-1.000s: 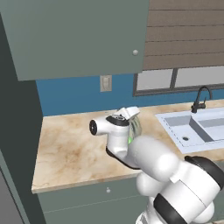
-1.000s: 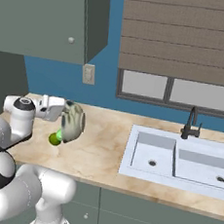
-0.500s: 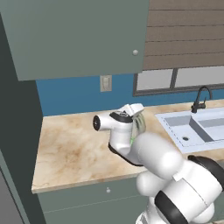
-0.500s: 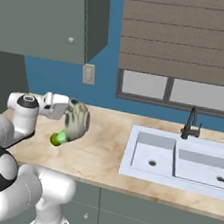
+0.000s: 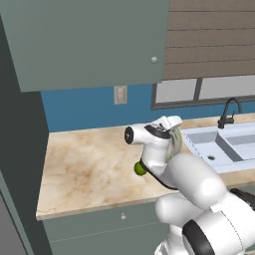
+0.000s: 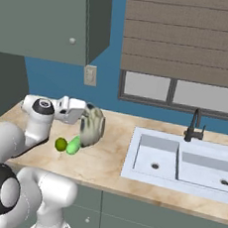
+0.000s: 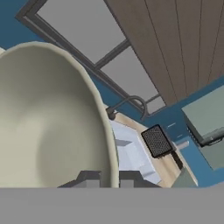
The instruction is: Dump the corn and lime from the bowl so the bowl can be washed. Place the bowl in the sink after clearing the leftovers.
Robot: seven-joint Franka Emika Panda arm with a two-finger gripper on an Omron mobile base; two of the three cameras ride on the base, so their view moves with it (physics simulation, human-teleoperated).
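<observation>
The grey-beige bowl [image 6: 92, 127] hangs tipped on its side above the counter, with my gripper [image 6: 84, 116] shut on its rim. In the hand view the bowl [image 7: 43, 122] shows an empty inside, and my gripper [image 7: 109, 178] pinches its pale edge. Just below it on the counter lie the light-green corn [image 6: 74, 145] and, touching it on the left, the dark lime [image 6: 60, 144]. From the left base view the lime [image 5: 140, 169] peeks out beside my arm and the bowl [image 5: 175, 142] is partly hidden. The pale sink [image 6: 181, 160] sits to the right.
A black curved faucet [image 6: 194, 125] stands behind the sink, under a window with blinds. The marble counter [image 5: 84, 164] stretches left to a dark wall panel. A grey upper cabinet [image 6: 51, 19] hangs above the arm. A wall outlet [image 5: 120, 94] sits on the blue backsplash.
My gripper has carried the tipped bowl a little to the right, toward the sink. The green pieces stay on the counter beneath where the bowl was.
</observation>
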